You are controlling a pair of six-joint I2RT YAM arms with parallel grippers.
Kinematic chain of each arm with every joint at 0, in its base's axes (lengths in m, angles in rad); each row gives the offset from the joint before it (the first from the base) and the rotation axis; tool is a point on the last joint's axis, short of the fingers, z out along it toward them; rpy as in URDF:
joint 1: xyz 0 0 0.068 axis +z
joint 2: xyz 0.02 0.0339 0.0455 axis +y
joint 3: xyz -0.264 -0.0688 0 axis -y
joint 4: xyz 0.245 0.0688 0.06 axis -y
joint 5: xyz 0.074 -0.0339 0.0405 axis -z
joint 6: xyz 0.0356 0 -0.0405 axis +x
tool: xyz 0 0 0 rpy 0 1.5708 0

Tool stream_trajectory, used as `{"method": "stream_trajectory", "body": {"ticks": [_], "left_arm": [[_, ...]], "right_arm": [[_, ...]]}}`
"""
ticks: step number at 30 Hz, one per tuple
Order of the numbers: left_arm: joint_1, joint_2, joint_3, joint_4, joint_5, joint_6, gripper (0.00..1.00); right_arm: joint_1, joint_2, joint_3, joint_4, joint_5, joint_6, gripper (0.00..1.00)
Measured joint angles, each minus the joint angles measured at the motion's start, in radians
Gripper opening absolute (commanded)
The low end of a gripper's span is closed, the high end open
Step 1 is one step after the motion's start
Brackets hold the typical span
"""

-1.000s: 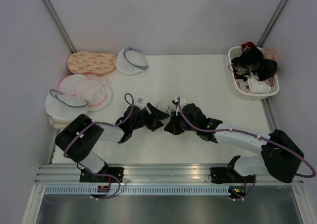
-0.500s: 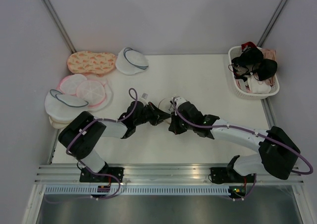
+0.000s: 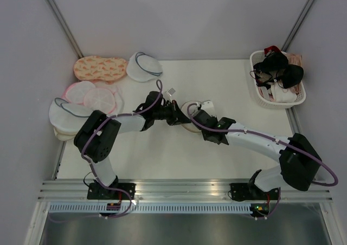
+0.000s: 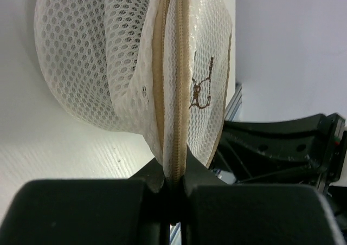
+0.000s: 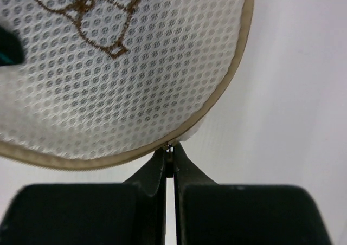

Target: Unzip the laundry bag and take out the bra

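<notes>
The laundry bag (image 3: 191, 107) is held roughly flat between the two claws, near the middle of the table (image 3: 238, 93). The left claw (image 4: 173, 175) is closed on the tan zipper band (image 4: 174, 93), which runs straight out in front of its fingers. The bag's flat face with the small drawing lies to the right of that band. The right claw (image 5: 169, 163) is closed on a small metal piece at the tan rim, just above its fingertips. This is probably the zipper pull (image 5: 171, 144), but it is too small to be sure.

The zipper looks closed along the part that shows. To open it well, I think the left claw should act as a firm anchor. The right one should then draw the pull along the curve of the rim, not straight away from it, so the mesh does not bunch or slip out.

The bra is not visible; I cannot tell through the mesh if it is inside.
</notes>
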Motion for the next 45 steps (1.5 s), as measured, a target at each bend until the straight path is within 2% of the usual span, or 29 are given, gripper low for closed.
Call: {"method": "stream_trajectory", "body": {"ticks": [5, 7, 9, 10, 11, 12, 17, 19, 23, 26, 29, 33, 36, 42, 45], "left_arm": [[0.012, 0.079, 0.146, -0.149, 0.136, 0.16, 0.02], [0.014, 0.1, 0.201, -0.227, 0.171, 0.229, 0.06], [0.015, 0.114, 0.261, -0.321, 0.195, 0.312, 0.49], [0.014, 0.117, 0.284, -0.365, 0.195, 0.348, 0.81], [0.014, 0.117, 0.299, -0.402, 0.192, 0.369, 0.89], [0.014, 0.116, 0.311, -0.441, 0.177, 0.395, 0.91], [0.014, 0.048, 0.259, -0.536, -0.026, 0.412, 0.94], [0.014, -0.053, 0.178, -0.55, -0.142, 0.378, 0.94], [0.014, -0.285, 0.018, -0.544, -0.283, 0.268, 0.94], [0.012, -0.45, -0.092, -0.506, -0.335, 0.171, 0.97], [0.008, -0.543, -0.184, -0.444, -0.34, 0.078, 0.98], [0.008, -0.541, -0.229, -0.381, -0.302, -0.01, 0.98], [0.007, -0.496, -0.231, -0.301, -0.256, -0.069, 0.98], [-0.006, -0.367, -0.232, -0.127, -0.185, -0.172, 0.96], [-0.029, -0.304, -0.21, -0.109, -0.157, -0.187, 0.91]], "right_arm": [[-0.016, 0.071, 0.023, -0.018, 0.102, -0.014, 0.0], [-0.02, 0.1, 0.028, -0.021, 0.122, -0.023, 0.0], [-0.021, 0.109, 0.029, -0.023, 0.13, -0.028, 0.01], [-0.021, 0.108, 0.029, -0.022, 0.135, -0.031, 0.0], [-0.023, 0.105, 0.03, -0.021, 0.14, -0.033, 0.0], [-0.025, 0.102, 0.03, -0.02, 0.142, -0.034, 0.01], [-0.026, 0.053, 0.028, -0.006, 0.136, -0.038, 0.01], [-0.026, 0.027, 0.023, 0.005, 0.122, -0.038, 0.0], [-0.027, -0.009, -0.002, 0.036, 0.055, -0.043, 0.0], [-0.029, -0.037, -0.055, 0.101, -0.101, -0.051, 0.0], [-0.031, -0.074, -0.126, 0.204, -0.335, -0.05, 0.0], [-0.023, -0.088, -0.175, 0.34, -0.564, -0.025, 0.0], [-0.015, -0.088, -0.178, 0.416, -0.669, -0.008, 0.0], [-0.011, -0.086, -0.178, 0.49, -0.753, 0.01, 0.01], [-0.011, -0.083, -0.178, 0.505, -0.761, 0.014, 0.0]]}}
